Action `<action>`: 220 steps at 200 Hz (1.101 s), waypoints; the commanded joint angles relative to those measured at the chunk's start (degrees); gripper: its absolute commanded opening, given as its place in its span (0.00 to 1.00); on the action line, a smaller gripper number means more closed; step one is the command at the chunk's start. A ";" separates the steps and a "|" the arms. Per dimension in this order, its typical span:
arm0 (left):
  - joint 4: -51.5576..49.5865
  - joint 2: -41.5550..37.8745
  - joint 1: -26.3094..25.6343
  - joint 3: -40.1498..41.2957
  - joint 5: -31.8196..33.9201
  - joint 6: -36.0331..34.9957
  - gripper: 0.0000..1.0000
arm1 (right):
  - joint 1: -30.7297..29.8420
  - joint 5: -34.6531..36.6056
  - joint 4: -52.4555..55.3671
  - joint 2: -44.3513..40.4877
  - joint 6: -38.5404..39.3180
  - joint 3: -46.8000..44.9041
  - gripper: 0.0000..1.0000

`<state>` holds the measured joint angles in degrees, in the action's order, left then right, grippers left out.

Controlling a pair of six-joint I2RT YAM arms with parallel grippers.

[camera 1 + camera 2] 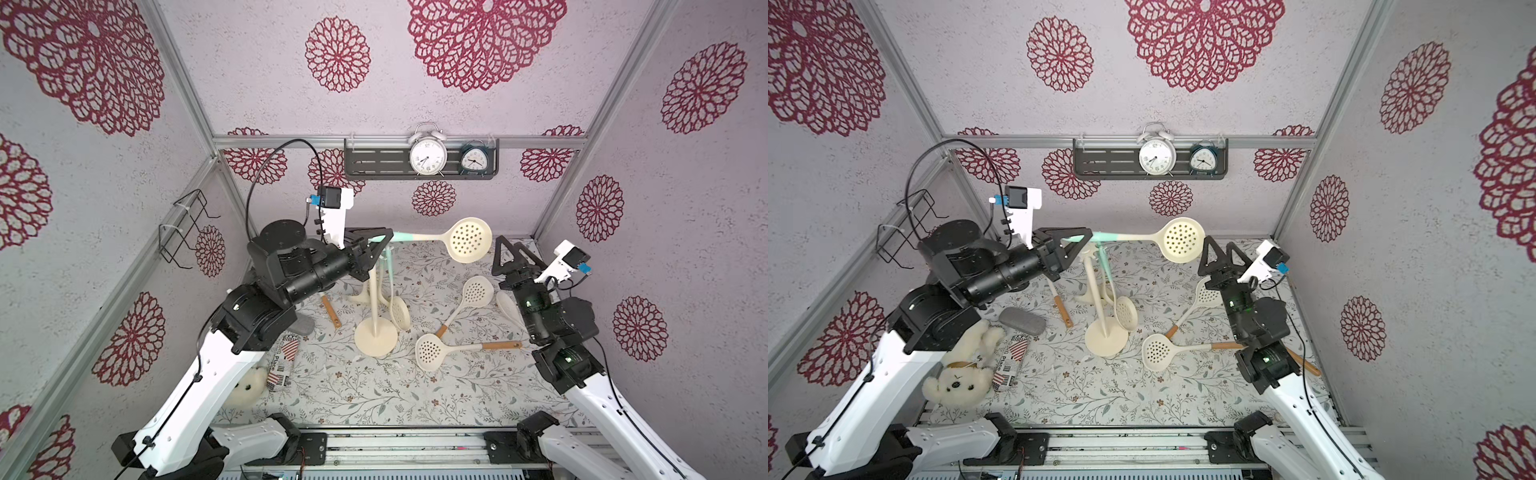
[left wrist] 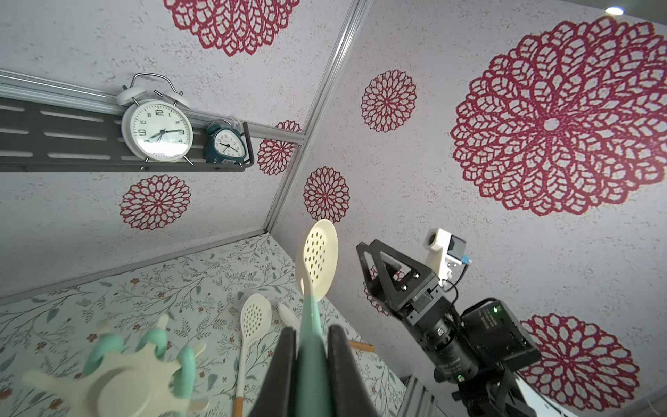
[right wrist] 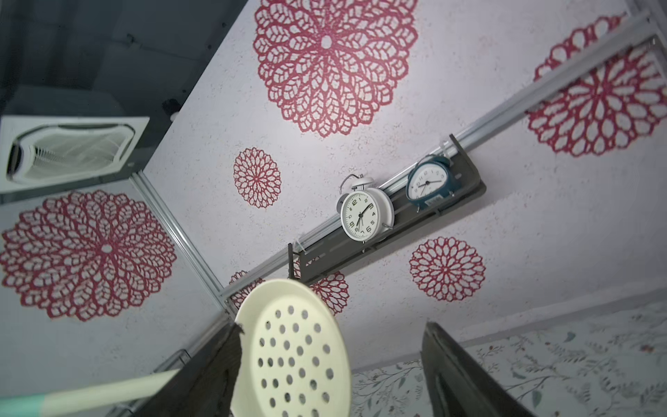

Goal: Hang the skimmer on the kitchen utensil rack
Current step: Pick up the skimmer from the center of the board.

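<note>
Left gripper (image 1: 384, 240) is clamped on the skimmer's (image 1: 471, 240) mint handle, holding it level in the air high over the table, handle end right over the rack's (image 1: 372, 345) crown. Right gripper (image 1: 510, 243) sits beside the skimmer's head, jaws spread wide, gripping nothing. 1 other skimmer (image 1: 401, 311) hangs off the rack.

On the dial of the white twin-bell alarm clock (image 2: 157, 131) we read bold black numerals, among them 12, 2, 3, 9 and 10. On the flag-patterned packet (image 1: 281, 361) we make out the word "Place" beside a barcode. On the small teal clock (image 2: 225, 146), numerals and base label are too small for us to read.
</note>
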<state>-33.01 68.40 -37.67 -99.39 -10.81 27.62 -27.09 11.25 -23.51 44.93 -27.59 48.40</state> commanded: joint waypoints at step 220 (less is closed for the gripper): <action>-21.94 0.86 2.47 -6.87 -11.78 -3.29 0.00 | -27.66 -17.84 24.05 17.96 55.11 21.04 0.43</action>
<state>-57.45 68.84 -35.57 -105.89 -21.67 24.25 -54.08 -7.60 4.56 62.28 26.11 68.31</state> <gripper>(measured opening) 0.132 0.461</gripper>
